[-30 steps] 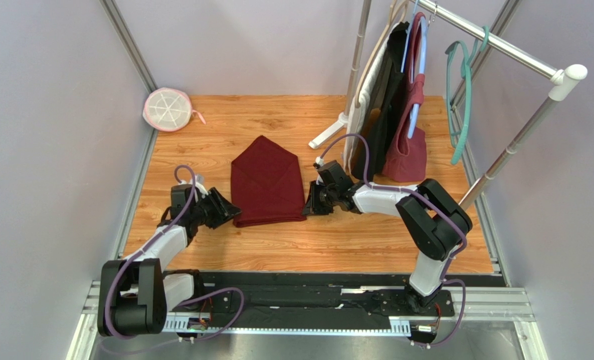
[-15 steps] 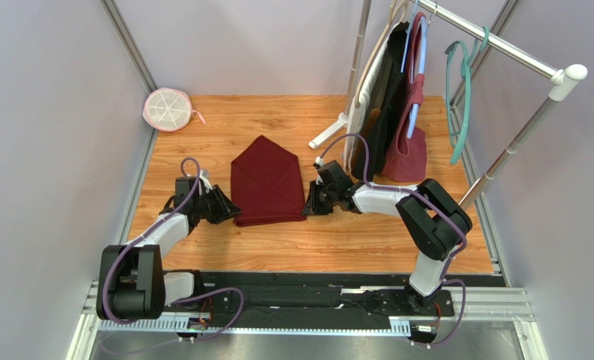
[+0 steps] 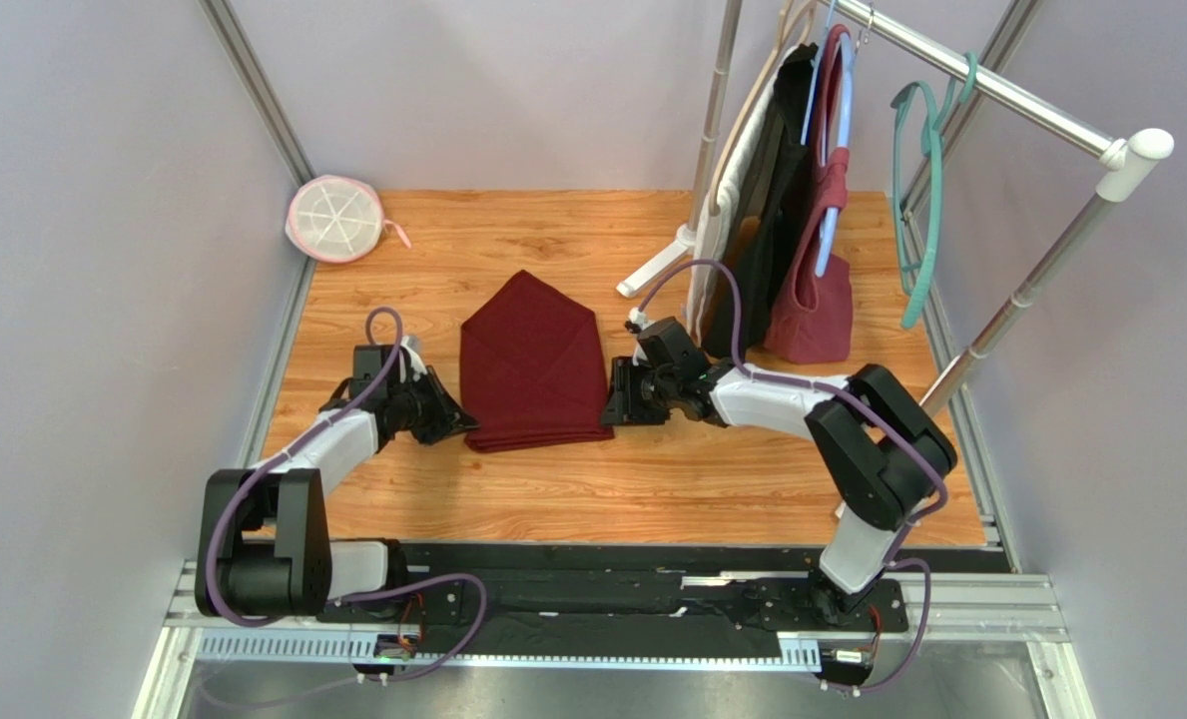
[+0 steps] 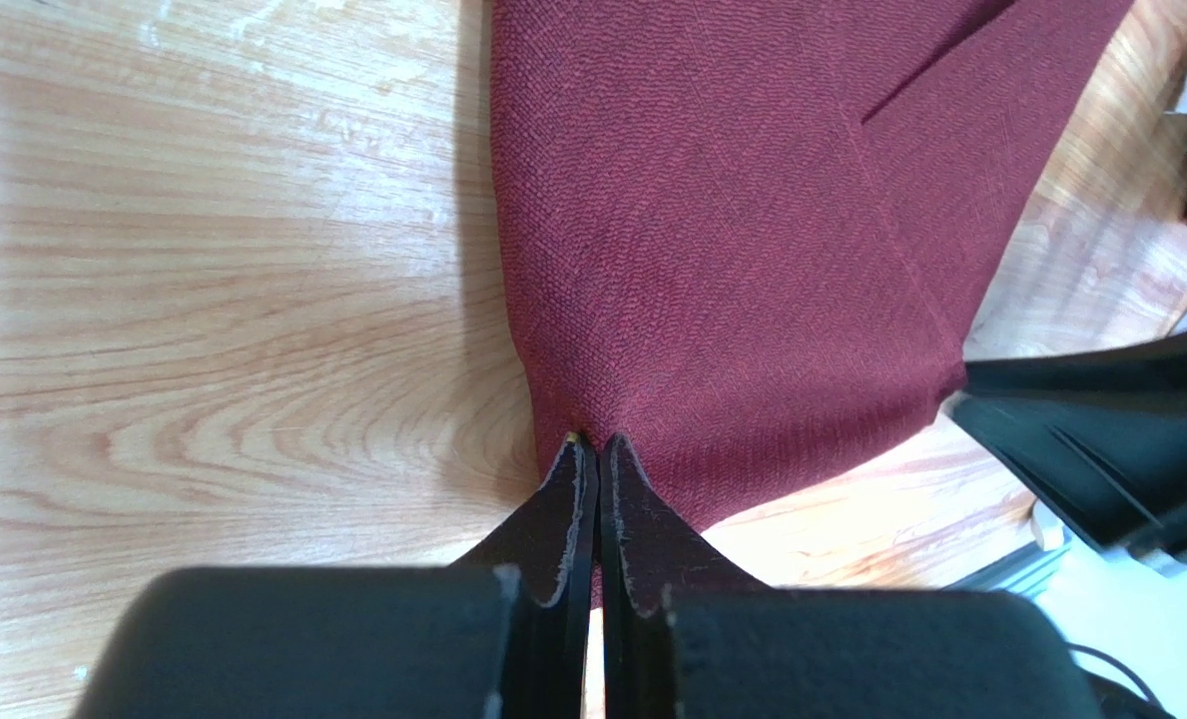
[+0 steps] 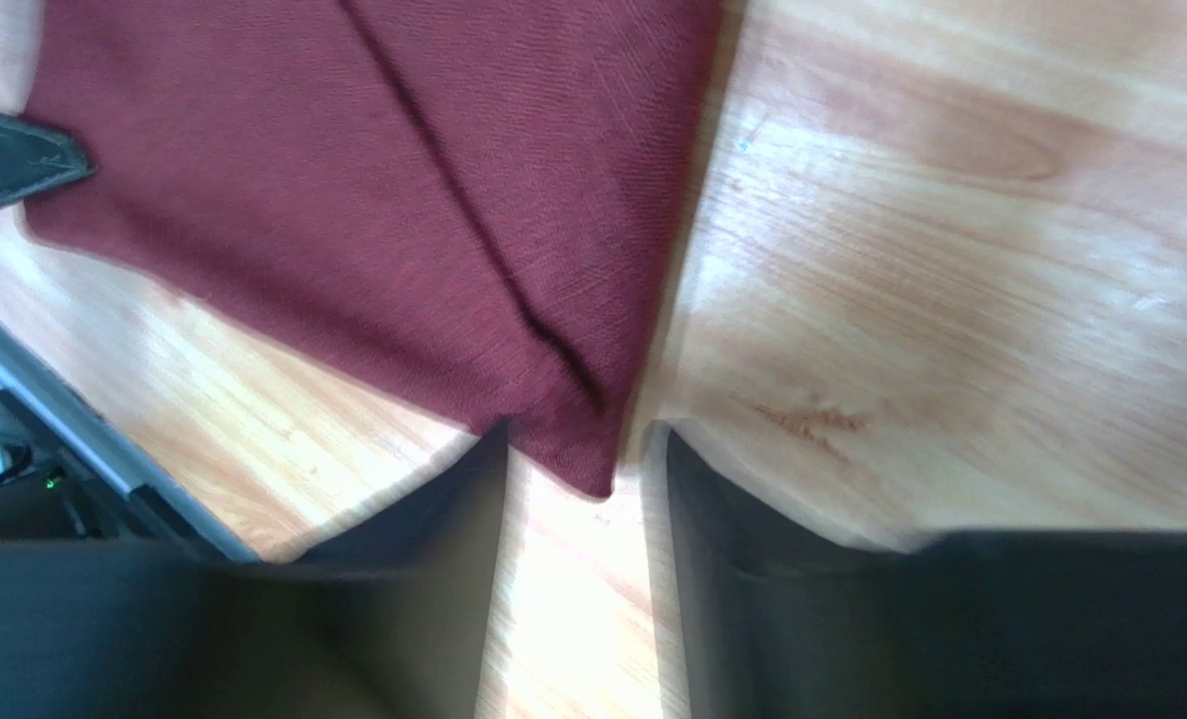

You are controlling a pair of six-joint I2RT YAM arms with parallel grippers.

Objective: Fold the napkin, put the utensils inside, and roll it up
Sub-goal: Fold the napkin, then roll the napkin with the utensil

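Maroon napkin [image 3: 532,367] lies folded on the wooden counter [image 3: 704,480] — left jaws pinch its near corner, right jaws spread, straddling the other corner.

Matt woven cloth napkin [image 4: 734,255] on smooth grained wood table [image 4: 179,300]

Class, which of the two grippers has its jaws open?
The right gripper: its jaws stand apart around the napkin corner, whereas the left gripper is pinched shut on the cloth.
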